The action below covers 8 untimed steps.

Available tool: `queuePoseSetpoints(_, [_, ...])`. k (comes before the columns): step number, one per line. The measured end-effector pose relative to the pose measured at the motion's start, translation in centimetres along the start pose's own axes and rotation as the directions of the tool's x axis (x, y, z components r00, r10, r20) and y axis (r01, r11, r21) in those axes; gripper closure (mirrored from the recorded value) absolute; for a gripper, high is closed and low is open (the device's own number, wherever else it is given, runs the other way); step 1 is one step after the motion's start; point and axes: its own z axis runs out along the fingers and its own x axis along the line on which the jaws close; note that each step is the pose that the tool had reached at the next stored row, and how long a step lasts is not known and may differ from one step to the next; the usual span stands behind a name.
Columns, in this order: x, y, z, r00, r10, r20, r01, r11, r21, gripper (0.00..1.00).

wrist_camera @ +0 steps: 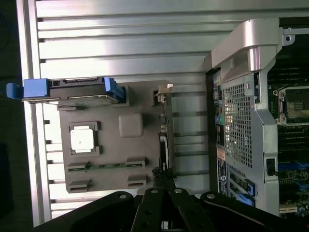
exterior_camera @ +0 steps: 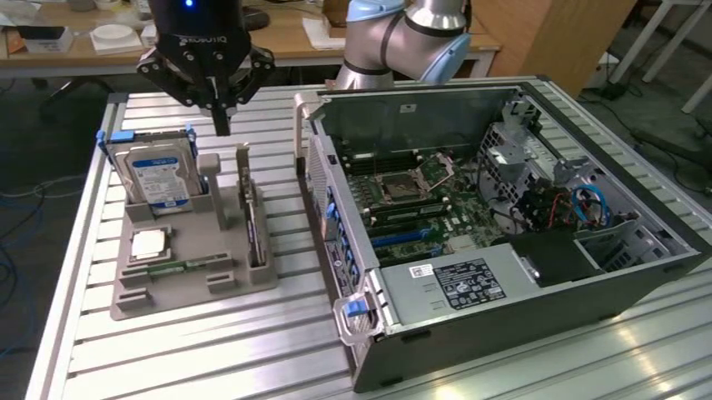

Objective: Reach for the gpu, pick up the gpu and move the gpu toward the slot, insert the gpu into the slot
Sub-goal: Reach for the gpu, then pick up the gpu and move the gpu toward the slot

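An open computer case is flanked by a grey tray, above which the gripper, marked ROBOTIQ, is held clenched and empty, and in which a blue-labelled hard drive, the gpu upright along the case-side edge, a processor and a memory strip are slotted.

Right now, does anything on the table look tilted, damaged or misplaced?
Nothing stands out. The thin dark gpu card and the blue-labelled hard drive stand on edge in the grey plastic holder, and the open black computer case lies flat.
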Motion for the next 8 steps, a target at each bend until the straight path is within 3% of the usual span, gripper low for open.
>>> queuePoseSetpoints(8, [0.21, -0.02, -0.01, 1.0000, 0.000, -0.0001, 0.000, 1.0000, 0.0001, 0.90])
